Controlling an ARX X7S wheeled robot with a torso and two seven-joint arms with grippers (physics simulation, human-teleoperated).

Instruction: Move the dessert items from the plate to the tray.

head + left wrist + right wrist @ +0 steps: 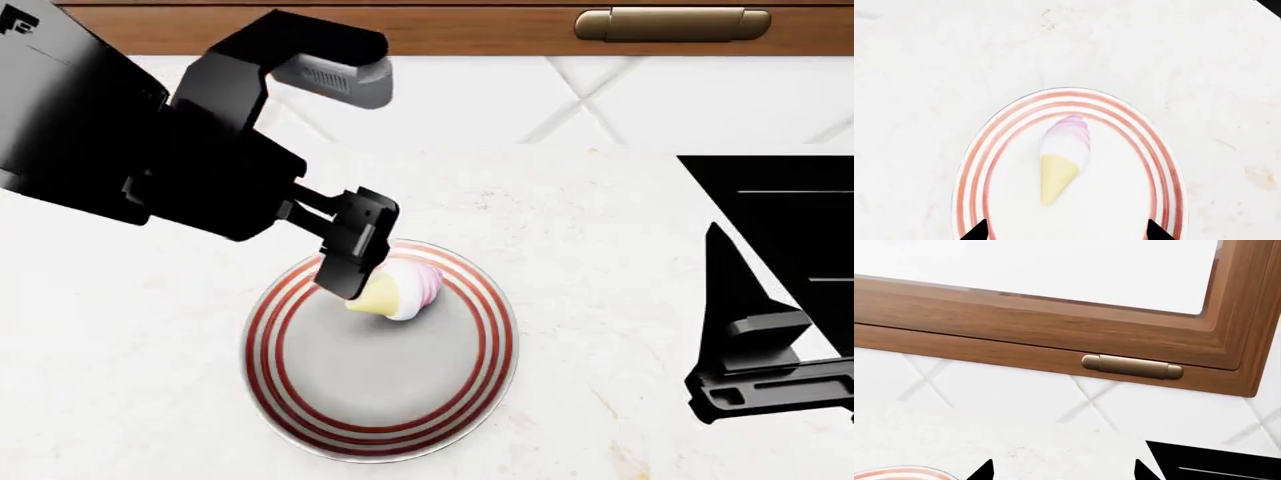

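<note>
The pink-and-white ice cream in its pale yellow cone (pixel 1064 155) lies on its side on a white plate with red rings (pixel 971 165). In the head view the ice cream (pixel 404 288) lies in the far half of the plate (pixel 380 420). My left gripper (pixel 1067 232) is open above the plate, its fingertips wide apart, with the cone just ahead of them and untouched. In the head view the left gripper (pixel 354 262) hangs over the cone's end. My right gripper (pixel 1062 472) is open and empty over the counter. The cupcake and the wooden tray are out of view.
The plate stands on a pale marble counter (pixel 601 300). A brown wooden window frame with a brass handle (pixel 1131 366) and a white tiled wall are behind. A black flat shape (pixel 787 210) lies at the right, beyond my right arm (pixel 767 385).
</note>
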